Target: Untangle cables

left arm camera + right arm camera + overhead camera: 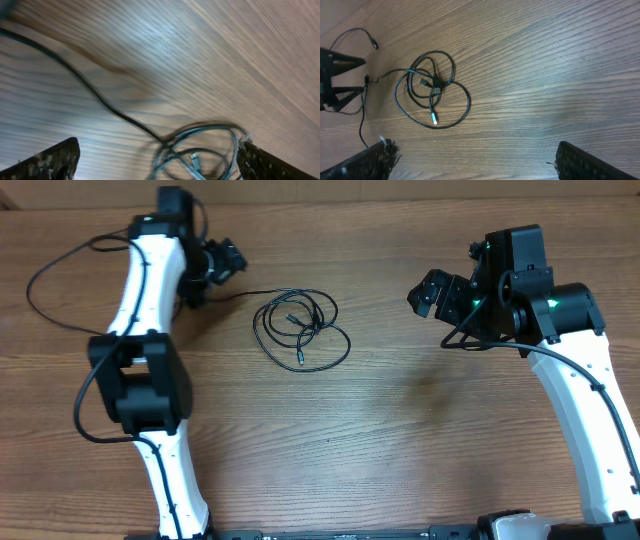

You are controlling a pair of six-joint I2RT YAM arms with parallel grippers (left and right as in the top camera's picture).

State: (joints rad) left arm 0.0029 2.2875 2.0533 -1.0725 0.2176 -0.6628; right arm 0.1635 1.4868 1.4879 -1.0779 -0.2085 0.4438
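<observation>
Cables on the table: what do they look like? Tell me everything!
The cables are thin, black and bendy-looking, lying flat in a loose tangle of overlapping loops on the wooden table. A small plug shows inside the loops. One strand trails toward the left gripper. Nothing is gripping them.

The brown wooden table (pixel 400 430) is smooth, lined and a little shiny. The thin black cables (pixel 300 330) look like smooth plastic, with a small silvery metal plug (pixel 434 118). The white arm shells (pixel 150 270) are smooth, shiny plastic. The black fingers (pixel 592 160) of the right gripper (pixel 476 150) look rough and speckled.
</observation>
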